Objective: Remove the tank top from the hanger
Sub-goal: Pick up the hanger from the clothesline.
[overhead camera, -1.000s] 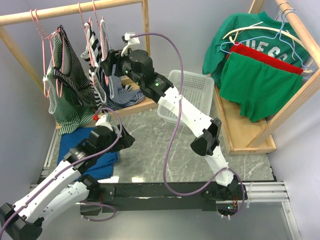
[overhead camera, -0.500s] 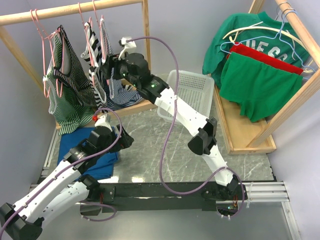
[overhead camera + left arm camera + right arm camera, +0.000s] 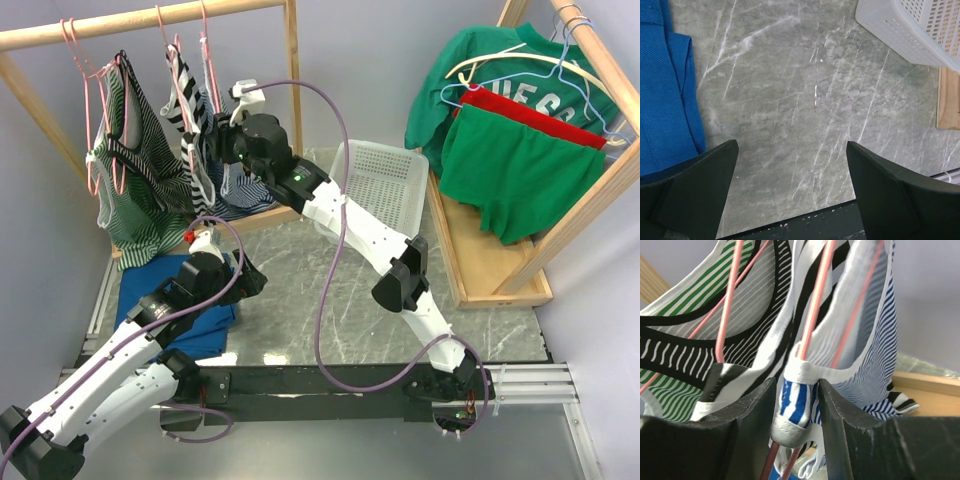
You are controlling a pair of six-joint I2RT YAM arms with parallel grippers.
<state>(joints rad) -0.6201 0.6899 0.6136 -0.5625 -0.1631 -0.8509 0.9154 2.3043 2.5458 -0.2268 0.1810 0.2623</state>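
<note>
The blue-and-white striped tank top [image 3: 238, 186] hangs from a pink hanger [image 3: 207, 62] on the left rack's wooden rail [image 3: 130, 22]. My right gripper [image 3: 207, 128] reaches up to it. In the right wrist view the jaws [image 3: 796, 382] press on either side of the folded blue-striped strap [image 3: 796, 402], with the pink hanger wire [image 3: 816, 310] running up out of the fold. The left gripper [image 3: 248, 278] hovers low over the marble table, its jaws [image 3: 791, 145] wide open and empty.
A black-and-white top [image 3: 185, 95] and a green-striped top [image 3: 135, 175] hang left of the tank top. A blue cloth [image 3: 195, 322] lies beside the left arm. A white basket [image 3: 385, 185] stands mid-table. The right rack holds green [image 3: 505, 170] and red clothes.
The right arm has moved slightly down among the hanging tops, and its jaws have narrowed onto the blue-striped strap. The left arm has stayed still.
</note>
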